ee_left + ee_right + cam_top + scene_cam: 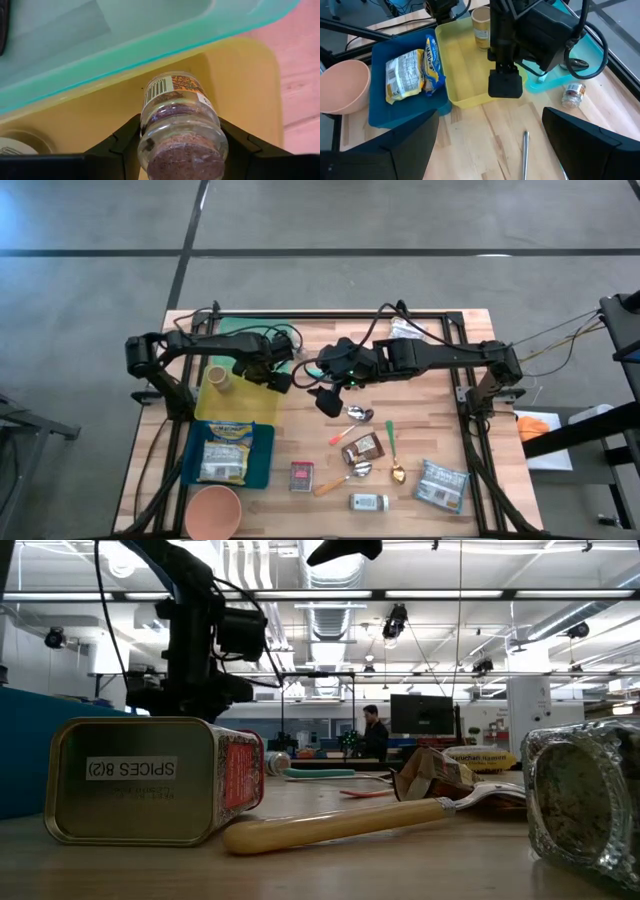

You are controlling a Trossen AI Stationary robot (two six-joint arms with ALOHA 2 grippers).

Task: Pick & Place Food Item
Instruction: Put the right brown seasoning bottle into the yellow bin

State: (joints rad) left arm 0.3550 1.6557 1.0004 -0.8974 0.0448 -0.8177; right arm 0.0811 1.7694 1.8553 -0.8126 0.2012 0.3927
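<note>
A small glass jar [180, 120] with brown contents and a barcode label sits between the fingers of my left gripper [180, 127], which is shut on it. The gripper [278, 375] points down over the right part of the yellow tray [240, 402], close to the teal tray's rim [150, 52]. In the right wrist view the left gripper [505, 82] hides the jar. My right gripper [328, 398] hangs open above the table just right of the yellow tray, with nothing between its fingers [395, 145]. My left gripper pinches the jar's glass sides [146, 131] between its two fingers, one on either side. The fingers come from above, pointing down along the jar. The jar stands about on end over the yellow tray's floor [100, 125]. Whether it touches the floor I cannot tell.
A tan can [217, 378] stands in the yellow tray's far left corner. A blue tray [262, 455] holds food bags, with a pink bowl [213, 510] nearer. A loose jar [572, 95], a spice tin [302, 476], spoons, packets and a bottle [368, 502] lie to the right.
</note>
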